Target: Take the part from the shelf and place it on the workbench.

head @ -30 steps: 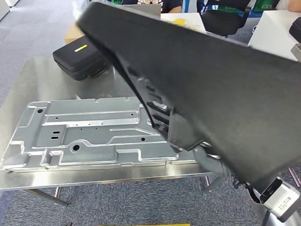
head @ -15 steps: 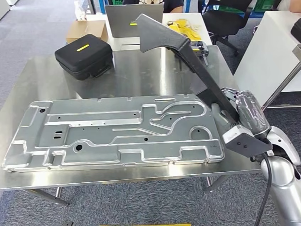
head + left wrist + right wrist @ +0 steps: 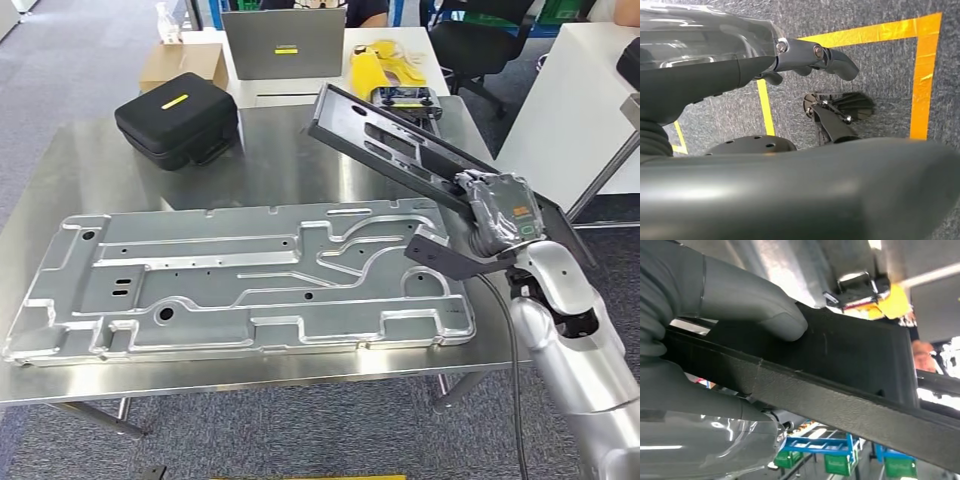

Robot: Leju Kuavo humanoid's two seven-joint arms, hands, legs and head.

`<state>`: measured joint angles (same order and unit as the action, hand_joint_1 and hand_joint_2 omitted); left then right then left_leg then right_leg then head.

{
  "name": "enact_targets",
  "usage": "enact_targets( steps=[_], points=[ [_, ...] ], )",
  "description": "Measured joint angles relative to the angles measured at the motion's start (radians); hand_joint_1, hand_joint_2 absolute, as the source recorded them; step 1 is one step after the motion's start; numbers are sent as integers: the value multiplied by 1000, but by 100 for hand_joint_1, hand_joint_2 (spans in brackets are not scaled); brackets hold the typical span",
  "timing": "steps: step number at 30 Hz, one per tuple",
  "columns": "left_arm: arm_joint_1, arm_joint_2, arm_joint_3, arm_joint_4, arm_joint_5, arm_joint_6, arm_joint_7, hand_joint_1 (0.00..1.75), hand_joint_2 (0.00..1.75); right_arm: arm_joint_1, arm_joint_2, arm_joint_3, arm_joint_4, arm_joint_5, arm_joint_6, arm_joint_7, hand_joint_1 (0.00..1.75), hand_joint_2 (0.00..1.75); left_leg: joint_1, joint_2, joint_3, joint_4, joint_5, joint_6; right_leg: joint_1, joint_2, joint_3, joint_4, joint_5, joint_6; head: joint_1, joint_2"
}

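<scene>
head view: right hand (image 3: pixel 498 210) grips black part (image 3: pixel 385 140) above steel workbench (image 3: pixel 302 165) on grey carpet (image 3: pixel 68 60).

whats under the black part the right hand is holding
Under the black part, held by the right hand, show bare workbench and the metal plate's corner; whatever it covers is hidden.

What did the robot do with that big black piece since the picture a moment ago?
The right hand keeps its grip on the black part and has swung it away from the camera and turned it. It now tilts over the far right of the workbench, not yet set down. The large metal plate, the black case and the laptop stayed put.
</scene>
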<state>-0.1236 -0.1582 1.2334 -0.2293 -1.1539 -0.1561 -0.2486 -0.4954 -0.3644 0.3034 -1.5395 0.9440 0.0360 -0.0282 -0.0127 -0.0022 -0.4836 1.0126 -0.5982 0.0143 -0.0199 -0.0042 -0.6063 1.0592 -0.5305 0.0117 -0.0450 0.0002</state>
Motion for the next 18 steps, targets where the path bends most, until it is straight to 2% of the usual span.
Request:
enact_targets(
  steps=[8, 18],
  points=[
    [-22, -6, -26, 0, -14, -8, 15, 0, 175, -197, 121, 129, 270, 147, 13, 15, 175, 175, 0, 0, 0, 0, 1, 0, 0, 0, 0, 0, 0, 0, 0, 0],
    [-27, -11, -42, 0, -14, -11, 18, 0, 175, -343, 313, 266, 505, 184, 36, 12, 175, 175, 1, 0, -1, 0, 1, 0, 1, 2, -1, 1, 0, 0, 0, 0]
  ],
)
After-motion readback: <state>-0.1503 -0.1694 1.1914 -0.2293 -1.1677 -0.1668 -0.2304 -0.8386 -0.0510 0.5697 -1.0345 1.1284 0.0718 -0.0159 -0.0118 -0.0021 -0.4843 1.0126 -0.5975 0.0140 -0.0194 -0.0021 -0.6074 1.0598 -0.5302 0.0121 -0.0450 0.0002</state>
